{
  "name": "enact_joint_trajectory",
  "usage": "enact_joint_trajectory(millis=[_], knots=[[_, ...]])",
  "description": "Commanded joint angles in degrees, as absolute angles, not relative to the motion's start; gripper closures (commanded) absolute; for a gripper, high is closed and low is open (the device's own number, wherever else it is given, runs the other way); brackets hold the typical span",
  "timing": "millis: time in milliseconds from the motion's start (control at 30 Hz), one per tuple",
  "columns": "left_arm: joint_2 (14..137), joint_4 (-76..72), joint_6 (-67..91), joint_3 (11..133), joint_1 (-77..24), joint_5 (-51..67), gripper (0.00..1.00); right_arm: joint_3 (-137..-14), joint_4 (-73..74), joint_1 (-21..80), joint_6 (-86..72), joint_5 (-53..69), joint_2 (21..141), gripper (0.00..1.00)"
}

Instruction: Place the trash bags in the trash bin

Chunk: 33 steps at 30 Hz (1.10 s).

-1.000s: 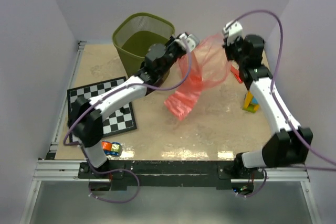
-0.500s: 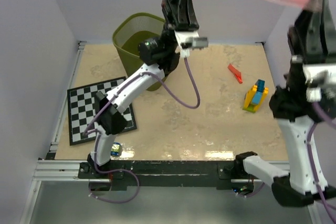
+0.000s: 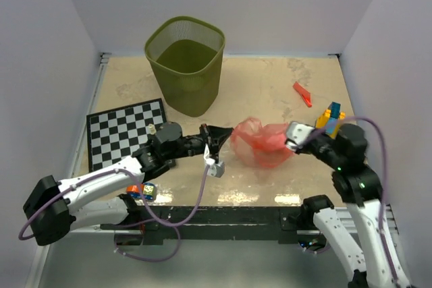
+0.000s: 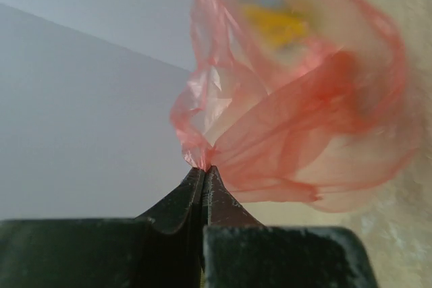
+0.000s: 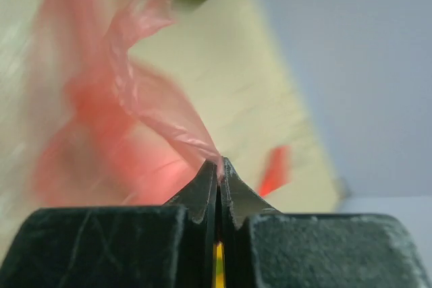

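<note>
Pink-red translucent film, the larger trash bag (image 3: 260,143), is bunched up between the two arms over the near middle of the table, well apart from the olive-green mesh trash bin (image 3: 192,92), which stands upright at the far left behind the checkerboard mat (image 3: 118,133). At one edge of the film the left gripper (image 4: 204,172) has its jaws pressed together on a pinch of plastic, and the right gripper (image 5: 219,170) pinches the opposite edge just as tightly. Another small flat red strip (image 3: 302,94) lies on the tabletop at the far right, near the yellow and blue toy blocks (image 3: 329,121).
</note>
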State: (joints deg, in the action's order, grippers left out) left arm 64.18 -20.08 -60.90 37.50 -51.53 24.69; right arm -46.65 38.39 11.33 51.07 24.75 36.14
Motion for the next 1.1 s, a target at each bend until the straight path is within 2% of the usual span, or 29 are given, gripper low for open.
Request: enact_joint_trajectory(millis=[0,167,400,567,733,900,967,1033,1067], knots=[[64.33,-23.03,-49.95,42.35,-51.42,17.52,1.0,-53.16,25.76,11.34,35.54,25.85,36.71,1.0],[70.38,-23.64,-37.72,50.34,-51.07,2.22,1.0,-58.0,23.39,11.43,28.31,22.34,48.5,1.0],[88.04,-24.77,-31.81,67.65,-46.5,-10.44,1.0,-55.63,2.93,11.43,25.21,4.43,60.35,1.0],[102.99,-37.4,-44.52,89.35,-43.69,-16.43,1.0,-74.92,-13.33,11.25,25.58,-4.22,75.57,1.0],[113.8,-66.3,-62.64,112.18,-43.42,-9.61,1.0,-98.5,-30.27,11.6,20.4,1.21,79.28,1.0],[123.39,-80.15,-69.6,136.19,-46.57,13.13,1.0,-97.66,-55.6,18.09,25.64,8.08,73.31,1.0],[122.53,-80.94,-74.68,135.29,-48.16,21.58,1.0,-93.54,-57.56,18.89,30.39,10.01,70.68,1.0],[120.07,-84.97,-76.64,124.95,-48.25,24.69,1.0,-84.08,-57.39,18.81,39.5,6.09,69.7,1.0],[119.45,-86.12,-76.73,118.28,-48.25,22.61,1.0,-78.37,-55.83,18.72,45.03,3.72,70.13,1.0]])
